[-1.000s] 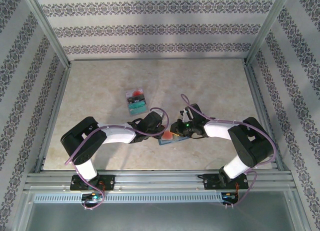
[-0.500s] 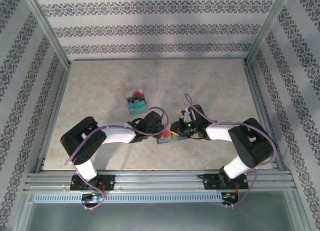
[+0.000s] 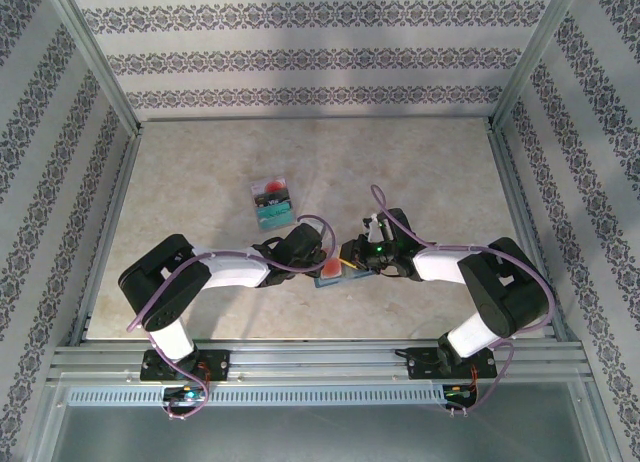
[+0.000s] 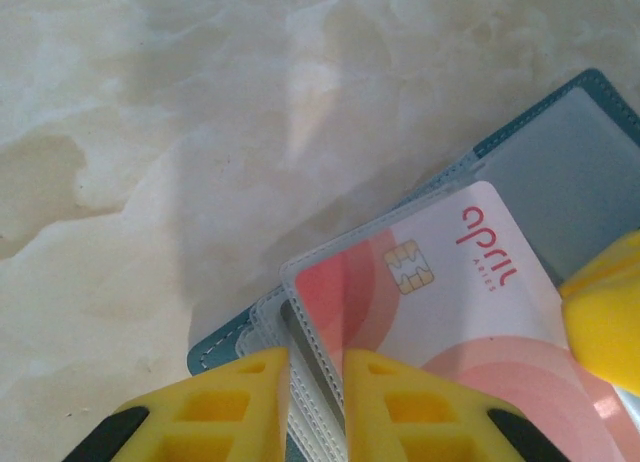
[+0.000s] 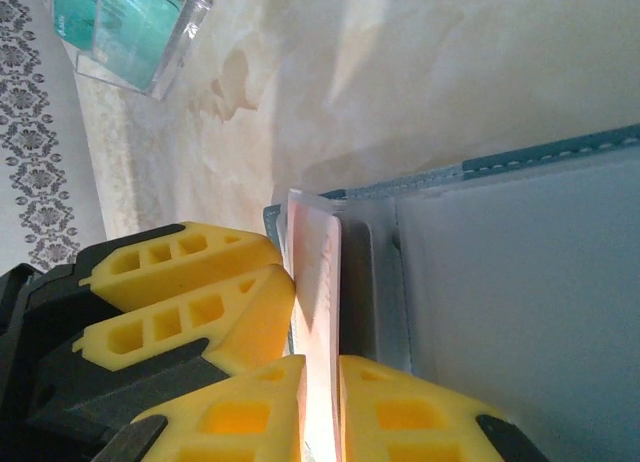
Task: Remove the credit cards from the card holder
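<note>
1. The card holder [image 4: 560,162] lies open on the surface [image 4: 150,132], between both arms.
2. The left end effector [image 4: 312,372] is pinched narrow on its pocket edge. The right end effector [image 5: 322,387] grips the pink credit card [image 4: 440,282].
3. Looks like extraction is under way. Next, the right should slide the card out while the left pins.

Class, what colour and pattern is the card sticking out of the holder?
The card is white with overlapping pink-red circles; left wrist view shows it best.

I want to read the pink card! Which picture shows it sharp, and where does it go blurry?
Left wrist view: the card is sharp, its word and chip clear; a soft shadow falls beside the holder. Right wrist view: the card, edge-on in the right gripper, is blurred and washed out.
</note>
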Tool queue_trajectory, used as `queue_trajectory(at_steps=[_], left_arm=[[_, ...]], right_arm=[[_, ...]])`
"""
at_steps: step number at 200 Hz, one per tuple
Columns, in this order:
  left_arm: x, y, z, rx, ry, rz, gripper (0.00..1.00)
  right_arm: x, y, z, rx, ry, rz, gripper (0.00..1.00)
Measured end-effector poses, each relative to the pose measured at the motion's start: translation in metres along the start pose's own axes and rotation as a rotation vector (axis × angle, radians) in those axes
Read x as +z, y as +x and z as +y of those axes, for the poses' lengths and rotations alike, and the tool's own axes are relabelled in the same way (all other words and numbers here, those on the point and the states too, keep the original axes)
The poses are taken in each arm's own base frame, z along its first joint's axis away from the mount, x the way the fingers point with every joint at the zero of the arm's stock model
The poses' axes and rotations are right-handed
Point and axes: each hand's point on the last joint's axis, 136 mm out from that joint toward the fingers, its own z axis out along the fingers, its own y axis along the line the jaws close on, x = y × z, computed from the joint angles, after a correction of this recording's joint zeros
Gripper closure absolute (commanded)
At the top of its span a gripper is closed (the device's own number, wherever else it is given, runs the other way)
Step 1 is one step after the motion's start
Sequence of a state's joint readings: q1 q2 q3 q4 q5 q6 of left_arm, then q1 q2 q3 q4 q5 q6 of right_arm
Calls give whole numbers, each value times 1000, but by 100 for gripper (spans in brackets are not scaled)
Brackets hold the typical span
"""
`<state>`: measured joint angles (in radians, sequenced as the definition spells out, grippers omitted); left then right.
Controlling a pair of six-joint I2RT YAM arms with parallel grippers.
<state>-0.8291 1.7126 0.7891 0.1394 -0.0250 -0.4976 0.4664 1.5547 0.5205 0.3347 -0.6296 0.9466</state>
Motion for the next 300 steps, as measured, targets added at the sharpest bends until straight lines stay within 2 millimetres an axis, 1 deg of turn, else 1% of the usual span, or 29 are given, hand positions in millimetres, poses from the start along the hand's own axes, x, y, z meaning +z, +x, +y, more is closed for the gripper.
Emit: queue_trajectory(at_steps=[67,94,139,191,219,238,254,279,300], left_arm=[[0,1,1,-1,-1,0,79],[0,1,1,-4,-2,1,80],[0,2,2,-10,-5,2,81],[-1,1,2,-10,-3,2,81],[-10,-1,2,-7,-3,4,80],[-20,-10,-2,-8,12,-20,79],[-24,-16,-6,-10,28,-33,79],[-22,-17,-12,-10,50,-24,79],[-14,-11,-14,-8,60,6,80]], right_arm=[[-1,-2,0,-6,-8,-9,95],[-3,-1,-4,2,-6,-17,95],[-12,-7,-12,22,-5,-47,95],[-12,-8,-11,18,-10,-52,95],[-14,-8,-8,11,-18,-59,95],[-14,-9,-6,5,-24,-63,95],[-15,-9,-6,4,-25,-64,95],[-15,-9,-6,3,-26,-65,94],[-15,-9,-6,4,-27,-64,93]])
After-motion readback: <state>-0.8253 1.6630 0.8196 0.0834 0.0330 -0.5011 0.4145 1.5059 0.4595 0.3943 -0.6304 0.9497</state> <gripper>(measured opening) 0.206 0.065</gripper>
